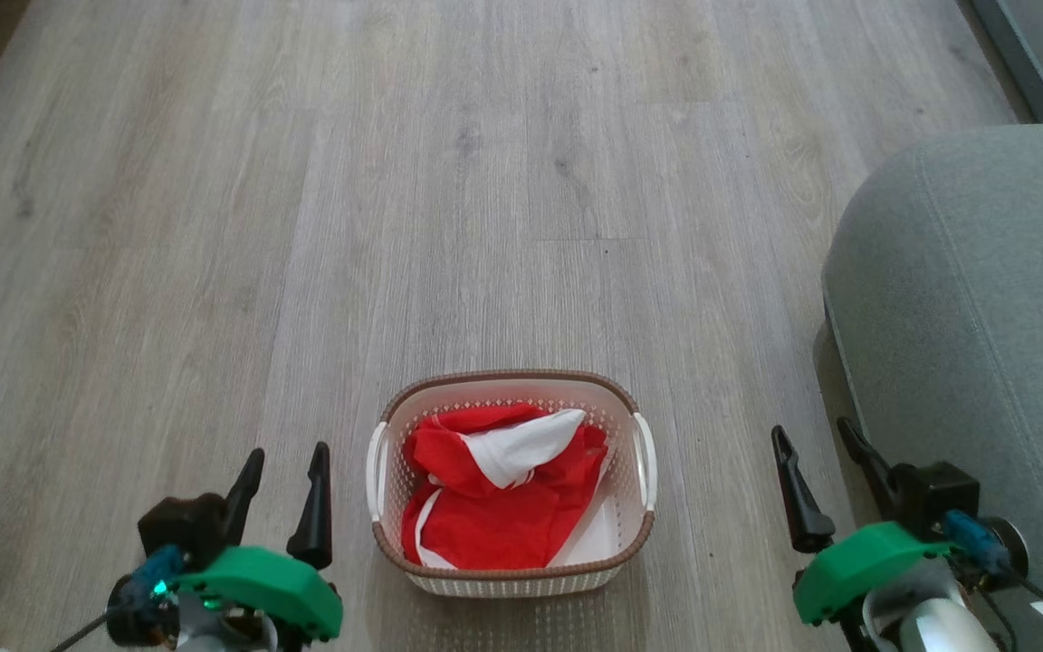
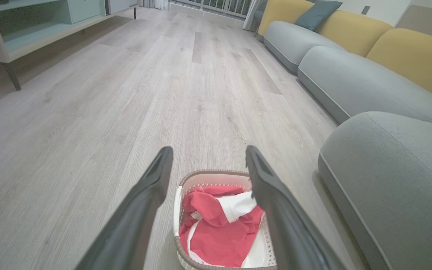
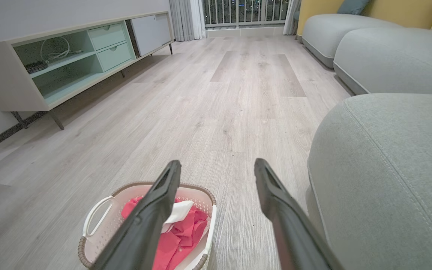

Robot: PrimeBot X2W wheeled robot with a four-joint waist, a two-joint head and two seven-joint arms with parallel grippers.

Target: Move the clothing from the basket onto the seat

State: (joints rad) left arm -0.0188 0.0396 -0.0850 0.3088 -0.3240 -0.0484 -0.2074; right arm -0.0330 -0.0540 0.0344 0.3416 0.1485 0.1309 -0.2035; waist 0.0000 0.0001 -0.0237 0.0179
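Observation:
The red clothing with a white sleeve lies crumpled inside the cream basket, which stands on the wood floor between my two arms. The clothing and the basket also appear in the left wrist view. My left gripper is open, empty, to the basket's left. At the basket's right, my right gripper is open too and holds nothing, close to the grey-green seat. The right wrist view has the basket, the clothing and the seat.
A low cabinet with open shelves runs along the wall at the left. More grey sofa sections with yellow cushions stretch beyond the seat. Bare wood floor extends ahead of the basket.

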